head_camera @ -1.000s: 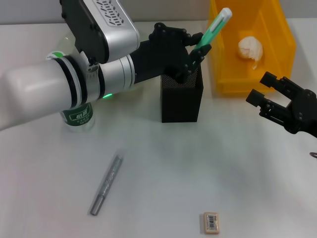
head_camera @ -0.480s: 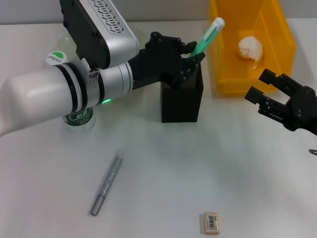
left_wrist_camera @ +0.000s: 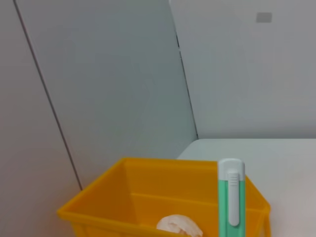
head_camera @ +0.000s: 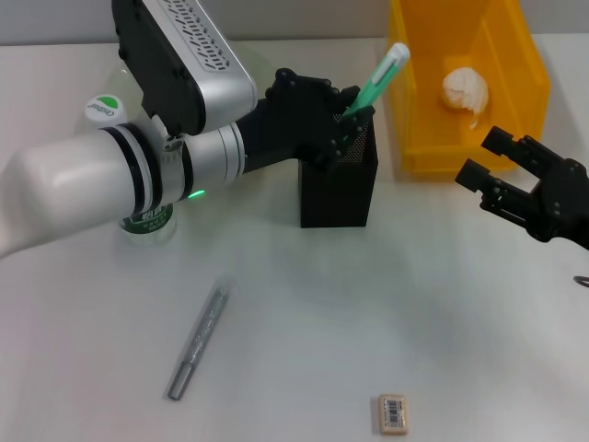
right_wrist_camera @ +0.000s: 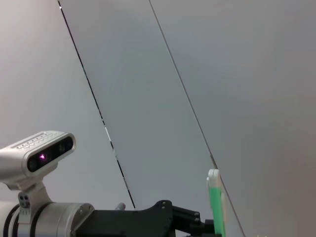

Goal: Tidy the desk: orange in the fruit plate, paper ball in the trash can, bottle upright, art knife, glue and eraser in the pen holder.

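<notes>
White desk (head_camera: 304, 304) — left gripper (head_camera: 354, 115) perhaps grips art knife (head_camera: 373, 85).

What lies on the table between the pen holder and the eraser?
Nothing. In the head view, the stretch of white table from the black mesh pen holder down to the eraser is bare; the grey pen-like tool lies well off to the robot's left.

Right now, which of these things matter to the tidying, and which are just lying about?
Job: green tool in left pincer, pen holder, trash can, paper ball, bottle, eraser, silver stick (knife or glue, probably).
Lying about: nothing I can see; right pincer hangs open.
</notes>
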`<action>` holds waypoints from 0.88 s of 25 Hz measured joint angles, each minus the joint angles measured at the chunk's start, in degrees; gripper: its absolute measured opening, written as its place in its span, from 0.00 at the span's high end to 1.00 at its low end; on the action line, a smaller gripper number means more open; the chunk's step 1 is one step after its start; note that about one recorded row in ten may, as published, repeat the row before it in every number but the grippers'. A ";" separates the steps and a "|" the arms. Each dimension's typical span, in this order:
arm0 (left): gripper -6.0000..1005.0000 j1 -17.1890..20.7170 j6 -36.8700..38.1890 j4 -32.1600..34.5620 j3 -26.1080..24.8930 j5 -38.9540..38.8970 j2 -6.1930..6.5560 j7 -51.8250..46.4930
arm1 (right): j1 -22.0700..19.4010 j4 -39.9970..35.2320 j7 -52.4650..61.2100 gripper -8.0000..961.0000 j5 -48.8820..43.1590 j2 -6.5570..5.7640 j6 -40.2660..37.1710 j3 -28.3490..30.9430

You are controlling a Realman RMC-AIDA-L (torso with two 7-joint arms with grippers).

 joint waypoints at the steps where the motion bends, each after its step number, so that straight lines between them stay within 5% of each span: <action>1: 0.74 -0.01 0.04 0.00 0.10 0.00 0.02 0.00 | 0.01 0.00 0.00 0.13 0.03 0.00 0.00 0.00; 14: 0.73 -0.01 0.01 0.03 0.37 0.00 -0.04 0.00 | 0.04 -0.03 0.00 0.13 0.11 0.00 0.00 0.00; 22: 0.65 0.98 1.05 3.23 -0.28 -0.46 0.11 -0.34 | -0.09 -0.09 0.00 0.13 0.01 0.00 -0.29 0.23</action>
